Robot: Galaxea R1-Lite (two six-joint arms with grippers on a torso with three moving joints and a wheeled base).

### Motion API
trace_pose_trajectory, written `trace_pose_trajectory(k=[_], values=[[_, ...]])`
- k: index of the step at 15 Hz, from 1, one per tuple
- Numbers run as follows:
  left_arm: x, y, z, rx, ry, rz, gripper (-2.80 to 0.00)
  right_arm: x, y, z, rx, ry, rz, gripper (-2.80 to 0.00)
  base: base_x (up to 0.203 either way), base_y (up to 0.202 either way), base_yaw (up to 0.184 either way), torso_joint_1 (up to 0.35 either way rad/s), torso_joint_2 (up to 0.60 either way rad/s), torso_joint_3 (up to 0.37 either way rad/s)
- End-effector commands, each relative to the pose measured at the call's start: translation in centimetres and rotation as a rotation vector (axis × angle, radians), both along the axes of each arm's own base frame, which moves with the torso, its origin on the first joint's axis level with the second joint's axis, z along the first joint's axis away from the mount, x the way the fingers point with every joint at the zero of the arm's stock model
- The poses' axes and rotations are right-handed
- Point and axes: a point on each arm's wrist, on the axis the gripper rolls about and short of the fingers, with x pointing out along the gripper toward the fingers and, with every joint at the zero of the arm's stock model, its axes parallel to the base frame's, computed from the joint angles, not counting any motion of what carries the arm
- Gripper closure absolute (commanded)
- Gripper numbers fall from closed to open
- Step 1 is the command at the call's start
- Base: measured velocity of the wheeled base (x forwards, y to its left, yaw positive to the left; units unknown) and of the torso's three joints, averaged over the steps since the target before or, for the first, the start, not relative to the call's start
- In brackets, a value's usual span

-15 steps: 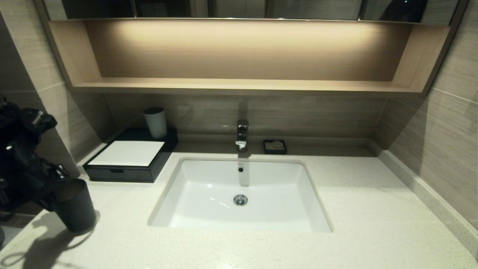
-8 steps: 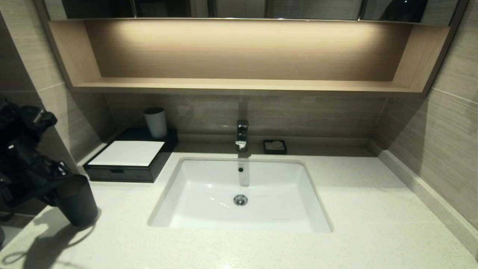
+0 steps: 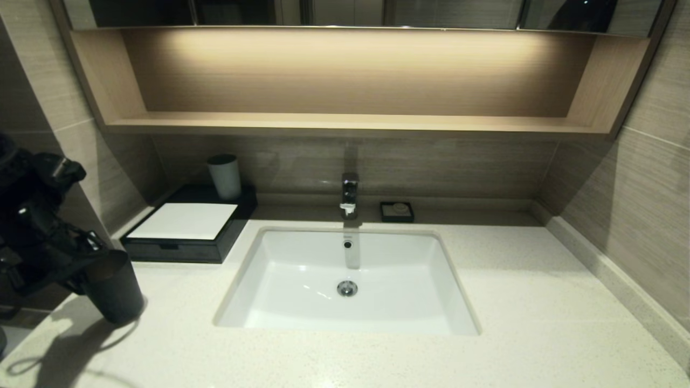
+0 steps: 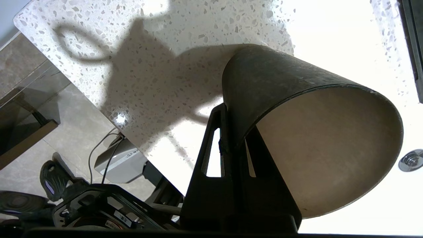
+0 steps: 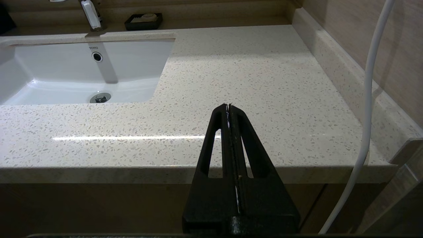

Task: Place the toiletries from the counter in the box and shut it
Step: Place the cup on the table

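Leftmost, well to the left of the basin (image 3: 302, 312) and near the front of the bench (image 3: 539, 302), the left pincer (image 4: 231, 138) is nipped narrow on the wall of a dark cup (image 3: 113, 293), one finger inside the rim and one outside. The cup hangs tilted. Its long axis slants so that the open mouth leans away from the basin and the base points down and towards it. Whether the base touches the bench I cannot tell.

The box (image 3: 172, 250) sits at the back left of the basin, against the wall. From the left pincer it lies farther back and a little towards the basin, and this arm is by far the nearer one. Its drawer front faces the front edge of the bench and looks shut flush. I cannot tell which side is the long one. A white cup (image 3: 225, 177) stands on its rear corner.

No packets show on the bench, in the basin or in either pincer, so the toiletries are out of sight, perhaps already in the drawer. As I judge it, the coming move concerns where the dark cup is to be set.

Behind the basin stand the tap (image 3: 350, 195) and a soap dish (image 3: 397, 212). The right pincer (image 5: 228, 109) is pressed together and empty, parked off the bench's front edge, right of the basin.
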Motion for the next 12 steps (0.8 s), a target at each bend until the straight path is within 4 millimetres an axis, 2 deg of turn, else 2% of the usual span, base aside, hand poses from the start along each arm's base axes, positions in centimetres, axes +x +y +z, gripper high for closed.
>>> trace_pose_trajectory(k=[1, 12], values=[[0.33, 0.34, -0.46, -0.004, 0.013, 0.012, 0.0, 0.01, 0.0, 0.01, 0.001, 0.001, 0.0, 0.0, 0.0, 0.0, 0.0, 0.0, 0.0, 0.0], [0.35, 0.76, -0.36, -0.005, 0.006, 0.033, 0.0, 0.0, 0.0, 0.05, 0.001, 0.0, 0.0, 0.0, 0.0, 0.0, 0.0, 0.0, 0.0, 0.0]])
